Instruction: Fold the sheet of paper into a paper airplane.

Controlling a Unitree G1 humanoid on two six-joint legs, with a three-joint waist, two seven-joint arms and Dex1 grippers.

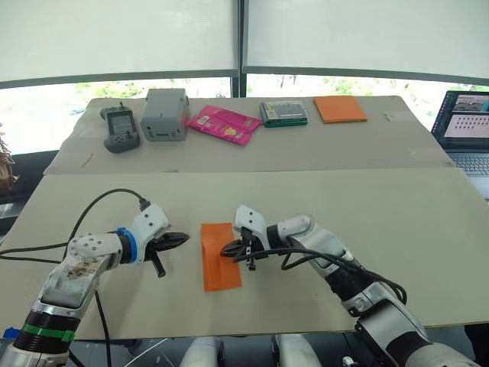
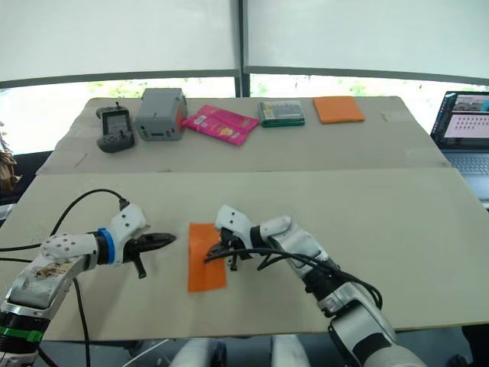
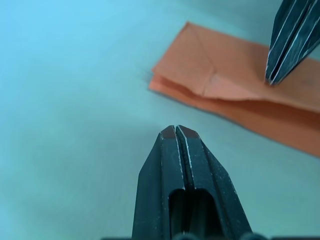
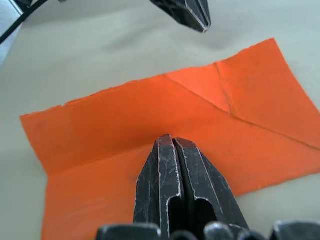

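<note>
Sheet of paper lies flat on near worktop, folded lengthwise w/ one corner flap turned in. Right end effector has its fingers pressed together, tip over the middle of the sheet's width. Left end effector, fingers likewise together and empty, sits just off the 9 o'clock edge, not touching. Judgement: pin w/ right, run left tip along crease slowly; thin paper may skid or buckle, so keep pressure light.

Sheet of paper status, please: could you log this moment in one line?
sheet of paper: creased, flat on table | right gripper: shut, over it | left gripper: shut, beside
</note>
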